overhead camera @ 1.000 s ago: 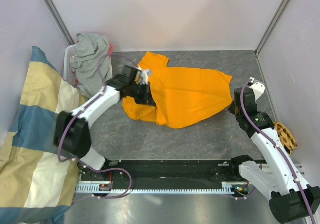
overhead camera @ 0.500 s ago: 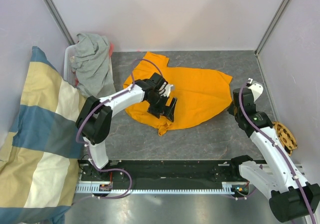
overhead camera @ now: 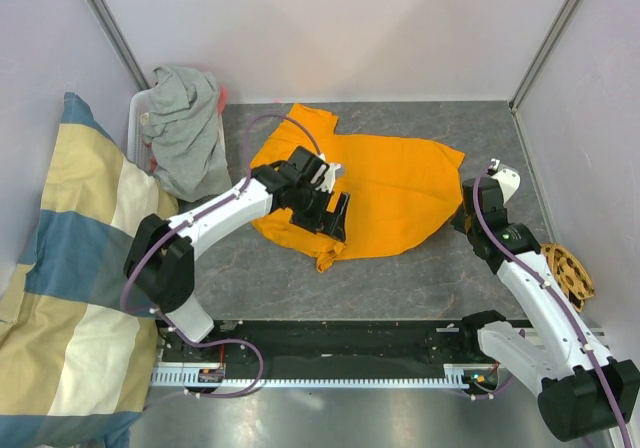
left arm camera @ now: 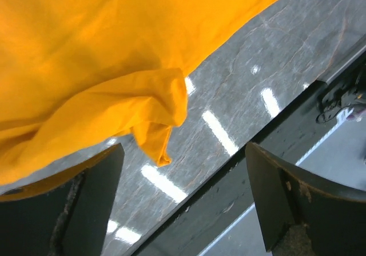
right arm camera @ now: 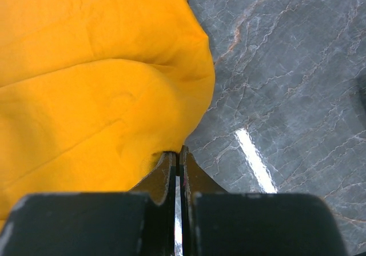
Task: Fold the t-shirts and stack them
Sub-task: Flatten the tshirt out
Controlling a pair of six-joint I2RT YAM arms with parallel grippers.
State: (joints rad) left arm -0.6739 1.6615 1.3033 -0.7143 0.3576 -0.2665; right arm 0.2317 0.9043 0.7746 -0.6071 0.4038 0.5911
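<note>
The orange t-shirt (overhead camera: 395,183) lies spread on the grey table, its left part folded over toward the middle. My left gripper (overhead camera: 337,216) hovers over the shirt's near-left fold, open with nothing between its fingers. In the left wrist view the orange t-shirt (left arm camera: 86,50) has a loose corner hanging just beyond the left gripper (left arm camera: 183,152). My right gripper (overhead camera: 463,215) sits at the shirt's right edge. In the right wrist view the right gripper (right arm camera: 178,152) is shut, with the hem of the orange t-shirt (right arm camera: 86,67) puckered at its tips. The grey t-shirt (overhead camera: 182,118) is heaped at the back left.
The grey tee rests in a white bin (overhead camera: 135,128) by the left wall. A large cream-and-blue cloth (overhead camera: 70,268) fills the left side. A tan woven disc (overhead camera: 570,273) lies by the right arm. A black rail (overhead camera: 340,343) runs along the near edge.
The left gripper carried the shirt's left part toward the middle and nearer, then opened and let it go; the fold now lies on the shirt. The right gripper stayed put.
</note>
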